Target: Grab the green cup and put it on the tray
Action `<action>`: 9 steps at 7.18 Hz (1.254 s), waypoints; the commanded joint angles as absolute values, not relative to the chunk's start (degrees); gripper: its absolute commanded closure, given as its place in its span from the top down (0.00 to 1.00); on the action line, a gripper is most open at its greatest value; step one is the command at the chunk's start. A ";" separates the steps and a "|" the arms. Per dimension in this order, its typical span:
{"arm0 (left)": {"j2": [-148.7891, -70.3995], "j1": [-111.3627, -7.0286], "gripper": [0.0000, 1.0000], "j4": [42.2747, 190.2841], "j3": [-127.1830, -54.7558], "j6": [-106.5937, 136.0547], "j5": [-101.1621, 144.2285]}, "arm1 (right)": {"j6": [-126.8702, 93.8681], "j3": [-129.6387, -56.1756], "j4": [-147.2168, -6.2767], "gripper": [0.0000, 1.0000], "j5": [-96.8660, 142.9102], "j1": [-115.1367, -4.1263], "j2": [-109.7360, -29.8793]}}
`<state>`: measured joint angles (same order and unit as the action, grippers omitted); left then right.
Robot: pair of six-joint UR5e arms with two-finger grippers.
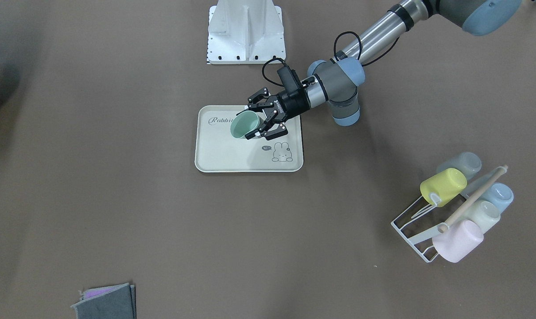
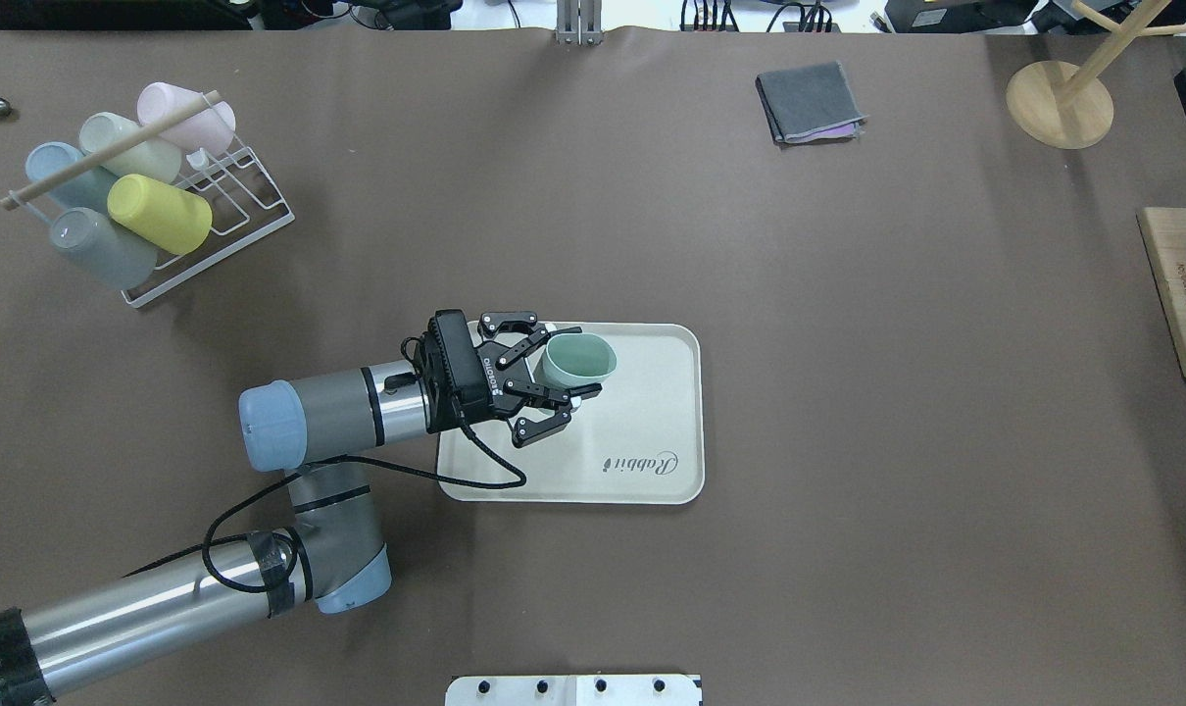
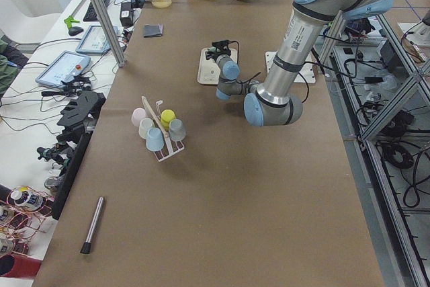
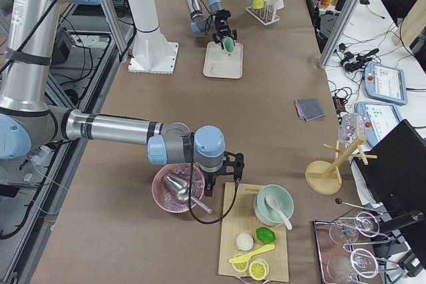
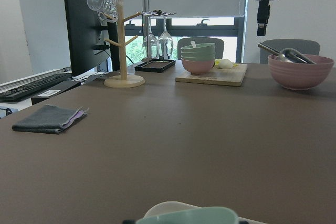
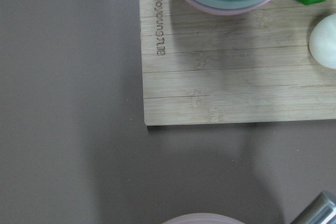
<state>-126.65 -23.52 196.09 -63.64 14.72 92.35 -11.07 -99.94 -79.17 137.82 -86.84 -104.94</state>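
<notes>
While the left end effector [image 2: 562,363] reaches in over the tray [image 2: 652,422], its two fingers are clamped on the base end of the green cup [image 2: 581,358], one on each side. The cup is tipped on its side, with its open mouth facing away from the wrist. It sits over the tray's half that is farther from the robot's base, held clear of the tray.

The cream tray lies flat on the table [image 2: 848,392], near its middle. It carries the script word "Rabbit" [image 2: 642,463] along the edge nearer the robot. In the opposite corner is a small bunny drawing [image 1: 282,152] with a speech bubble reading "hi~" [image 1: 266,148].

Well apart from the tray, towards the robot's left, a white wire rack [image 2: 245,201] holds five cups on their sides, among them a yellow cup [image 2: 159,213] and a pink cup [image 2: 176,106]. A folded grey cloth [image 2: 809,101] lies near the table's far edge.

At the robot's right end of the table, the right end effector [image 5: 260,27] hangs above a pink bowl [image 4: 178,189], beside a wooden board [image 6: 210,77] engraved "Joyoung". I cannot tell whether its fingers are apart or together.
</notes>
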 commanded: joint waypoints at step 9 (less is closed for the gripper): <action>-126.65 -22.33 0.48 194.24 -61.61 10.11 91.23 | -11.07 -99.67 -79.19 1.00 137.64 -86.84 -104.77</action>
<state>-126.67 -22.51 195.04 -61.62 10.75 91.31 -11.07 -99.81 -79.16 137.67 -86.86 -104.79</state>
